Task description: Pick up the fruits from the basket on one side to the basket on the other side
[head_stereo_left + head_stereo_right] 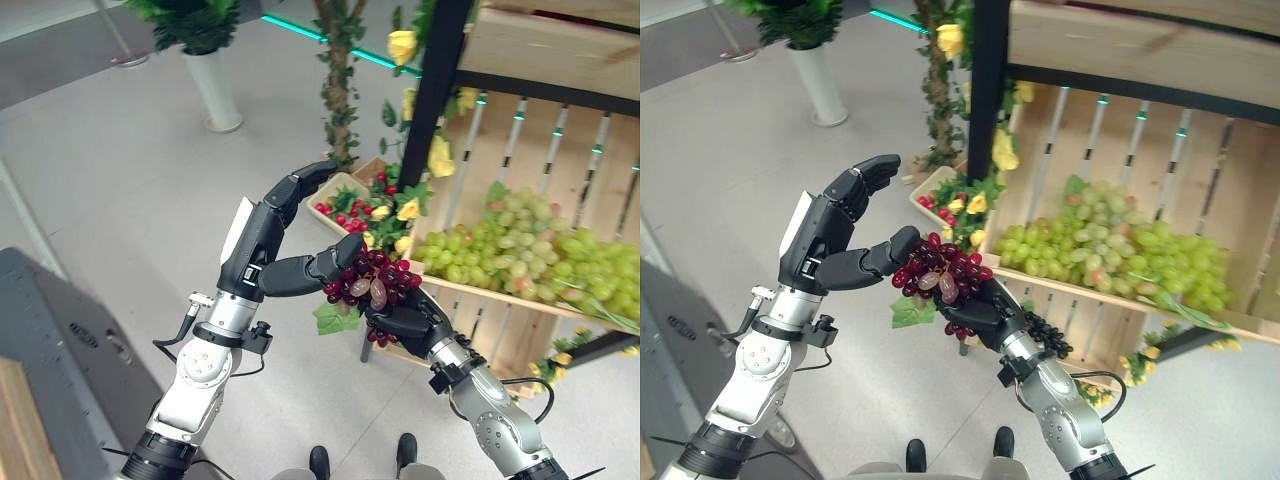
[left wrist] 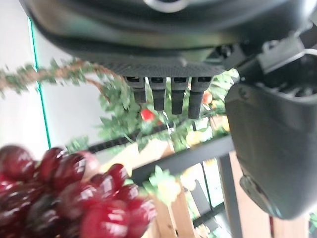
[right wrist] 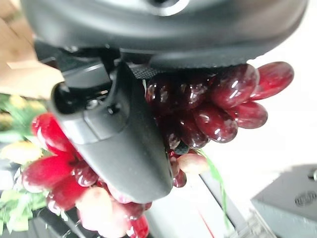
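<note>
A staged fruit-stall or showroom setting is suggested rather than a home. A slatted wooden crate [image 1: 520,190] on a black frame [image 1: 436,90] is heaped with green grapes [image 1: 530,250], a small tray of red fruit [image 1: 352,210] with yellow flowers [image 1: 440,158] is set beside it, and leafy garlands are wound around a post. A pale polished floor [image 1: 130,190], a teal light strip [image 1: 300,30] and a potted plant in a white vase [image 1: 215,85] are seen behind.

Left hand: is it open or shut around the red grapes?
Open. The left hand has its fingers extended; its thumb is clear of the red grapes, which the right hand grips.
</note>
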You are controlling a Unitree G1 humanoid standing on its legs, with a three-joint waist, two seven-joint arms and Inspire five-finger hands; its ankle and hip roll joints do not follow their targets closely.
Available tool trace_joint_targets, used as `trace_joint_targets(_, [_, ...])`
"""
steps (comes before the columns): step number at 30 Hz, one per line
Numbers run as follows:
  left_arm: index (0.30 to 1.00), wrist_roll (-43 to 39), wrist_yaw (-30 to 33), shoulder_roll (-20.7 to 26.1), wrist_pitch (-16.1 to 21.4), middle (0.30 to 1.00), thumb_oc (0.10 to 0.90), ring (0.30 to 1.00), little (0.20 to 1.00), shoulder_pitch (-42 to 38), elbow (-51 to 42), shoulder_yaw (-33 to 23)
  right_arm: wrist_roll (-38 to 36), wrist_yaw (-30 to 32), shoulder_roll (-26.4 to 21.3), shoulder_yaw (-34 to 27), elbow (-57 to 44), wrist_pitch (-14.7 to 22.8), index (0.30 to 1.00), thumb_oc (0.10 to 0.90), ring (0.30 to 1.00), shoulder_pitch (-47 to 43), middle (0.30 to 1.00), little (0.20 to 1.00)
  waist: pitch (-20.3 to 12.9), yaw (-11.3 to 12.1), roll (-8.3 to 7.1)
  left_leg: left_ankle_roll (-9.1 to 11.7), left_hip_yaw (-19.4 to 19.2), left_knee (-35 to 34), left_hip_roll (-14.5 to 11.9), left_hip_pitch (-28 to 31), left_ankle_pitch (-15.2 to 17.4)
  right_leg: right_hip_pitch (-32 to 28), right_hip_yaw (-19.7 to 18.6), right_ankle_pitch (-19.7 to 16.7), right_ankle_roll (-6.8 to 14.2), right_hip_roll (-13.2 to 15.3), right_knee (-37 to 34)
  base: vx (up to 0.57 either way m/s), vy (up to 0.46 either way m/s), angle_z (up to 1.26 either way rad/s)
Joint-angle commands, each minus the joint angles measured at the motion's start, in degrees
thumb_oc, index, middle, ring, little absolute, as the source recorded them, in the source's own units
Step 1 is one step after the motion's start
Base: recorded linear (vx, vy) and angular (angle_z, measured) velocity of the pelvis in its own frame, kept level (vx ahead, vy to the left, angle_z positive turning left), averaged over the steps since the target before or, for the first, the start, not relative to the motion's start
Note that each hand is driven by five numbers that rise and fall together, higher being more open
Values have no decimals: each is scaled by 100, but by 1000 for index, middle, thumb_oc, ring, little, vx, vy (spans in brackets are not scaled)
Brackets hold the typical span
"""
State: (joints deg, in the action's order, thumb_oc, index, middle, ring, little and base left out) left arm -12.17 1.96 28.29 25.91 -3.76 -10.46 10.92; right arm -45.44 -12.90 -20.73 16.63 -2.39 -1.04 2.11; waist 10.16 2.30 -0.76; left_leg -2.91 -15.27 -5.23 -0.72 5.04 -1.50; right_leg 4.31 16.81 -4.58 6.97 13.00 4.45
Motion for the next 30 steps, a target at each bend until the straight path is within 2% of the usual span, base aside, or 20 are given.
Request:
trace_joint_targets(1, [900,-396,403,-31,446,900,800,900,900,-230,3,-328,-337,-587,92,-182,-290,407,300,400,300,-461,300,300,-640,136,1,111,310,23,304,-91,502,-277,98,-195,493,511,294,-60,-154,-32])
trace_joint_targets(4, [900,-358,547,-56,436,900,800,900,900,-164,-15,-397,-222,-835,117,-90,-140,305,300,400,300,-465,300,300,-646,214,-81,173,328,65,247,-77,521,-516,227,-149,498,513,-122,-50,-279,-33])
trace_joint_targets(5, [900,-293,671,-85,430,900,800,900,900,-113,-27,-469,-200,-991,66,-78,-110,137,300,400,300,-463,300,300,-673,260,-143,234,359,79,194,-56,524,-660,249,-98,555,435,-407,-3,-242,-26])
trace_joint_targets(6, [900,-268,701,-92,414,900,800,900,900,-106,-40,-480,-197,-1013,60,-74,-101,108,300,400,300,-462,300,300,-688,269,-155,245,358,83,183,-70,518,-664,250,-104,560,423,-456,-11,-368,-39])
trace_joint_targets(8, [900,-252,974,-139,448,900,800,900,900,-28,-36,-634,-26,-1350,-100,-27,14,-215,300,400,300,-437,300,300,-705,233,-196,326,345,23,7,30,452,-693,183,28,559,226,-517,-16,-326,-29])
trace_joint_targets(14, [900,-222,1101,-232,431,900,800,900,900,-70,-54,-795,260,-1913,-378,-21,270,-418,300,400,300,-247,300,300,-671,134,-256,514,344,23,-249,60,346,-844,276,321,381,-78,-491,-10,-182,-14])
trace_joint_targets(21, [900,-281,1115,-293,467,900,800,900,900,-216,-180,-943,467,-2475,-775,-23,756,-489,300,400,300,-218,300,300,-586,175,-359,699,518,23,-377,-110,243,-898,395,456,231,-264,-527,-36,-88,11])
trace_joint_targets(25, [900,-63,1359,-293,427,900,800,900,900,-214,-154,-1040,542,-2486,-877,-49,1056,-501,300,400,300,-198,300,300,-545,208,-383,746,591,23,-393,-150,204,-914,428,503,200,-303,-506,3,-19,8])
trace_joint_targets(30, [900,139,2001,-290,481,900,800,900,900,-289,106,-1139,533,-2239,-928,-93,1421,-320,300,400,300,-243,300,300,-405,247,-388,789,625,23,-418,-238,131,-787,466,607,174,-327,-309,-3,-1,4])
